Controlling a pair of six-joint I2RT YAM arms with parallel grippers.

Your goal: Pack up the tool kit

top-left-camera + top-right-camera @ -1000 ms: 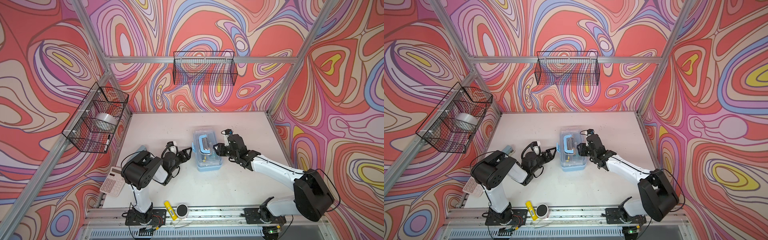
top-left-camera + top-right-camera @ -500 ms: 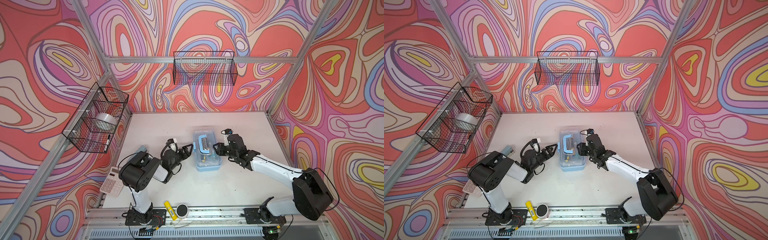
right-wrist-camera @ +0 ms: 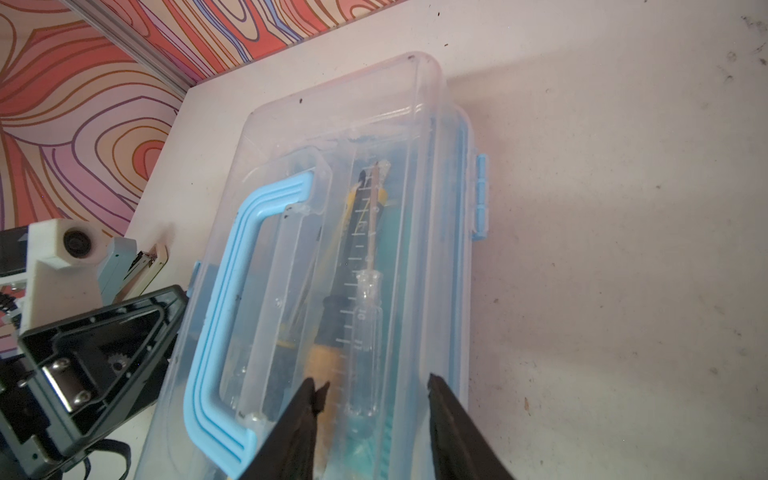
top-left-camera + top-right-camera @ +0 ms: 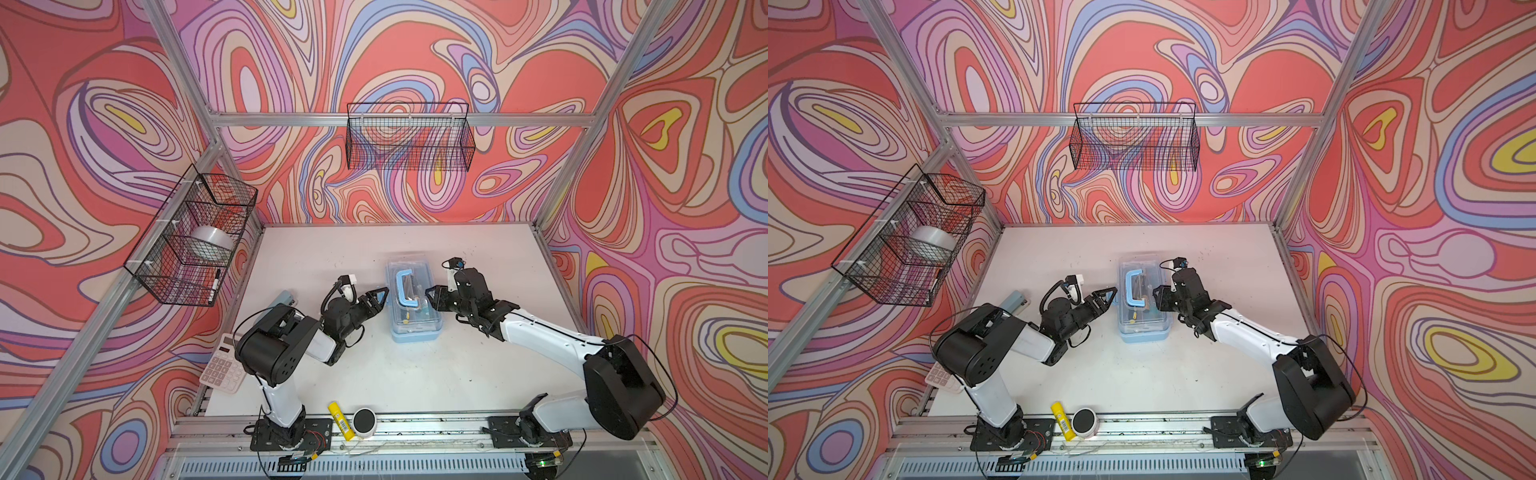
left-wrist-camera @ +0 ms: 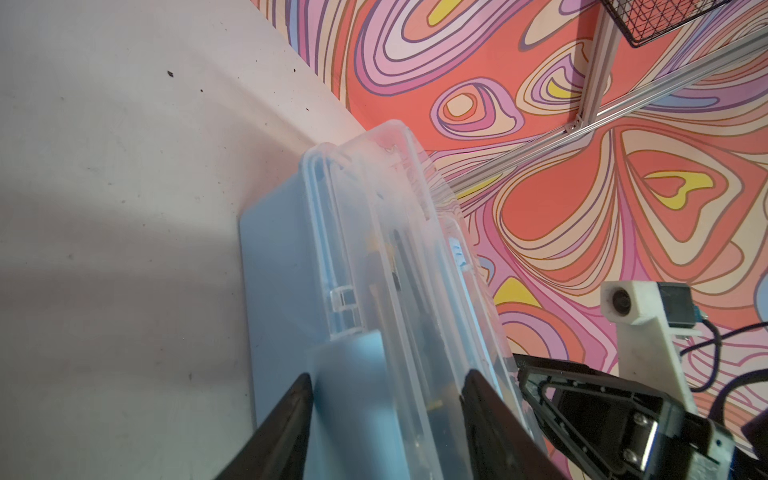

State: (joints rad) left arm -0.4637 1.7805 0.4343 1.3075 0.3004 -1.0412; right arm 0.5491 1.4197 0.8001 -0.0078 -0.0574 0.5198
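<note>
The tool kit [image 4: 413, 305] [image 4: 1144, 307], a light-blue case with a clear lid and a blue handle [image 3: 224, 311], lies lid up mid-table. Through the lid I see a clear-handled screwdriver [image 3: 365, 324] and a yellow-black utility knife [image 3: 357, 216]. My left gripper [image 4: 380, 294] [image 5: 388, 380] is at the case's left side, open, its jaws straddling the blue side latch [image 5: 349, 374] and the lid's edge. My right gripper [image 4: 432, 296] [image 3: 372, 386] is open, its tips over the right part of the lid. Another latch [image 3: 481, 195] is on the case's right side.
A grey-blue stapler [image 4: 282, 301] and a white calculator [image 4: 222, 368] lie at the left edge. A yellow stick [image 4: 341, 419] and a round black-topped disc [image 4: 364, 422] sit at the front rail. Wire baskets hang on the left wall [image 4: 191, 241] and back wall [image 4: 409, 137].
My left gripper has risen a little at the case's left side, and its jaws have narrowed. The right gripper has stayed over the lid, narrowing slightly.
</note>
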